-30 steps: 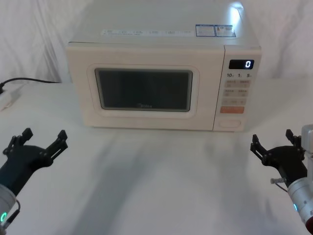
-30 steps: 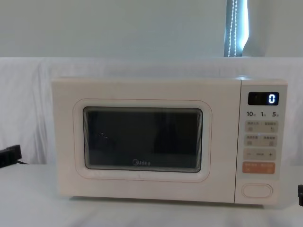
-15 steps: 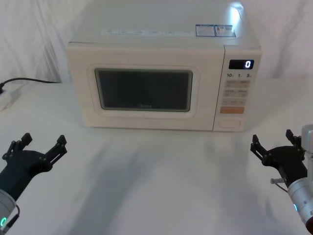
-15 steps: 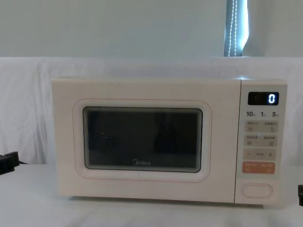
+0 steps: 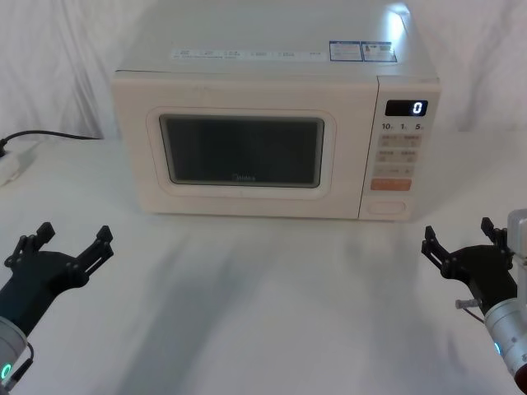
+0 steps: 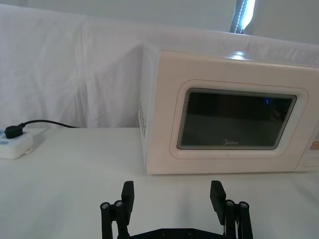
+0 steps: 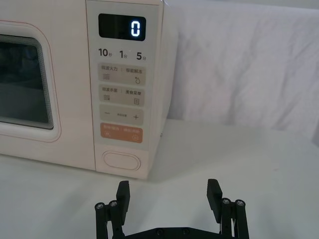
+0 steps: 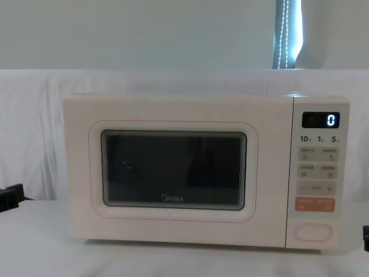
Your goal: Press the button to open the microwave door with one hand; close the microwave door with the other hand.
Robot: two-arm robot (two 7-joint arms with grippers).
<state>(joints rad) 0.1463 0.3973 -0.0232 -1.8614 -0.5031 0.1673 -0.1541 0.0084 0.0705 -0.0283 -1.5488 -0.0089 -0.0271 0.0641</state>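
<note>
White-draped counter (image 5: 272, 296) below, carrying a cream microwave (image 5: 272, 74) set square toward the back. Across most of the microwave's front, the microwave door (image 5: 247, 152) — shut flush with the body, dark window in a thin pinkish outline, grey logo under the glass; seen too in the chest view (image 8: 173, 170) and the left wrist view (image 6: 234, 119). To the right of the door, a narrow control panel (image 7: 122, 84) with a lit "0" on its display (image 7: 122, 26). Near the panel's foot, an orange key (image 7: 121, 133), and just under that the button (image 7: 121, 161), pill-shaped and untouched, at the microwave's lower right corner (image 5: 388, 207) (image 8: 313, 232).

Well in front of the microwave and off its left corner, the left gripper (image 5: 59, 243), jaws spread wide, holding nothing, hovering over the counter (image 6: 172, 195). Off the microwave's right corner, likewise well short of the button, the right gripper (image 5: 459, 237) — jaws apart and empty, pointed toward the panel (image 7: 168, 195).

Left of the microwave, near the backdrop, a white power strip (image 6: 15, 148) with a black cable (image 6: 50, 123).
</note>
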